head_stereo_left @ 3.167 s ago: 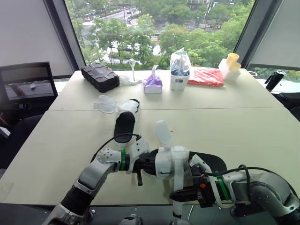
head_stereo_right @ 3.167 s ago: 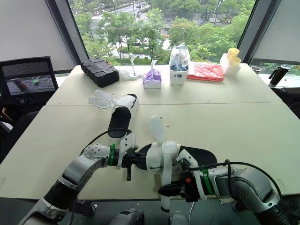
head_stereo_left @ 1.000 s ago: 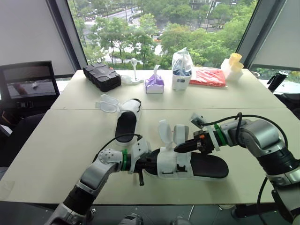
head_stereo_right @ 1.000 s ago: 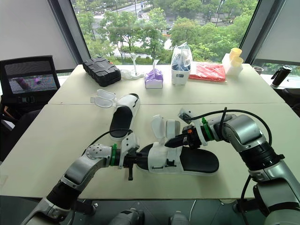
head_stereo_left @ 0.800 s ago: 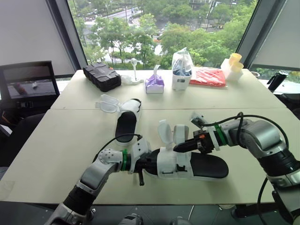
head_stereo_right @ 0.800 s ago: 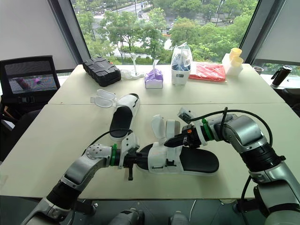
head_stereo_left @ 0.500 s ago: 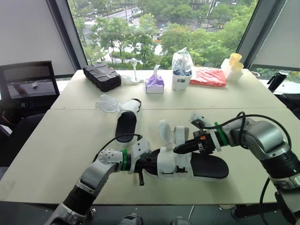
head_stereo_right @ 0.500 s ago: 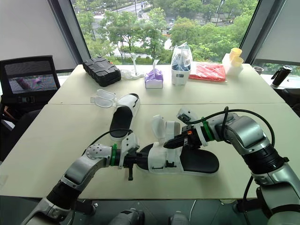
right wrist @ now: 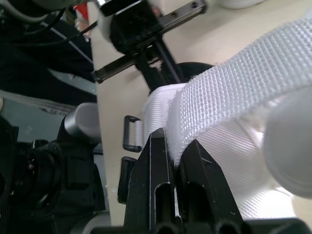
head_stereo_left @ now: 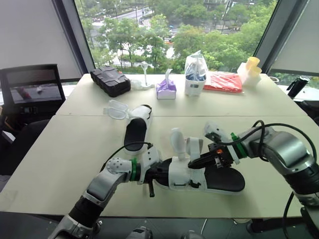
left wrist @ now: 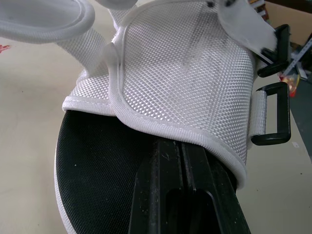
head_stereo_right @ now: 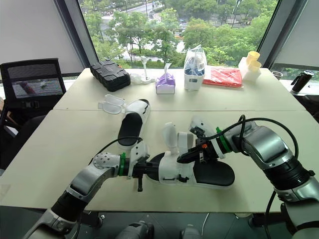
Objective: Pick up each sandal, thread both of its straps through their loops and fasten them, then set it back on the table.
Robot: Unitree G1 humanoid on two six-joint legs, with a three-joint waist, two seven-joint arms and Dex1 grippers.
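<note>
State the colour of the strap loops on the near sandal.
The loops are black, against the white woven upper; clearest in the left wrist view.

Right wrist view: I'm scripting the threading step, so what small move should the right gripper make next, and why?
Probably lay the threaded strap back over the sandal, press it down and let go. The right gripper is shut on the strap, one loop is threaded and the other sits empty on the sandal, and the left gripper rests shut and empty against it.

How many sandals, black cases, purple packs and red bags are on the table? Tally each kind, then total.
Sandals: 2, the near sandal and the far sandal
Black case: 1
Purple pack: 1
Red bag: 1
Total: 5
</note>
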